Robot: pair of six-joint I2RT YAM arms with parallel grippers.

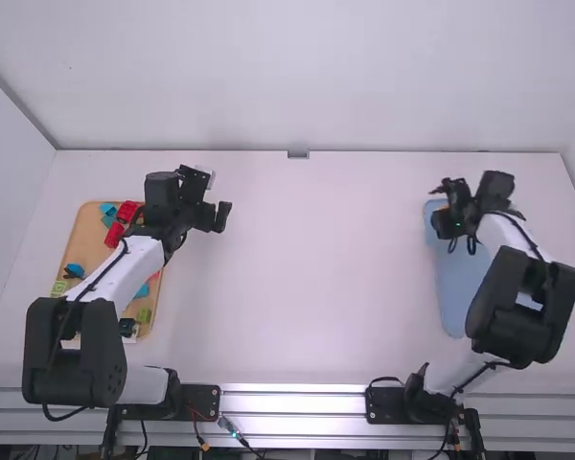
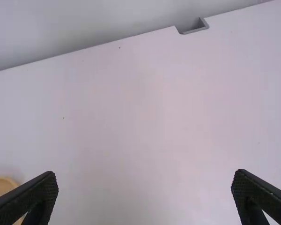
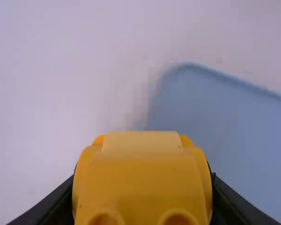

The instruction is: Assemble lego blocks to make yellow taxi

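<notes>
The left gripper [image 1: 218, 196] is held over the white table [image 1: 307, 287], just beside the far end of the wooden tray [image 1: 83, 240]. Its jaws are spread wide, as is seen in the left wrist view, where bare tabletop is framed between the two fingers and nothing is gripped. A rounded corner of the wooden tray is also caught at the edge of that view.

The yellow block [image 3: 143, 173] is clamped in the right gripper [image 1: 443, 205], whose jaws are parted only by the width of the piece, with one finger pressed to each side. The block (more orange than yellow in this light) is seen with a raised flat top and two round openings low on the side turned to the wrist camera. It is held at the far left corner of the blue tray [image 1: 455, 297], as seen from the high view; whether the tray is touched by it cannot be told.

On the wooden tray, loose pieces are scattered: red blocks [image 1: 114, 234], a blue block [image 1: 75, 270] and a light green block [image 1: 58, 287] among them. Part of the wooden tray is covered by the left arm, so the full set cannot be counted.
</notes>
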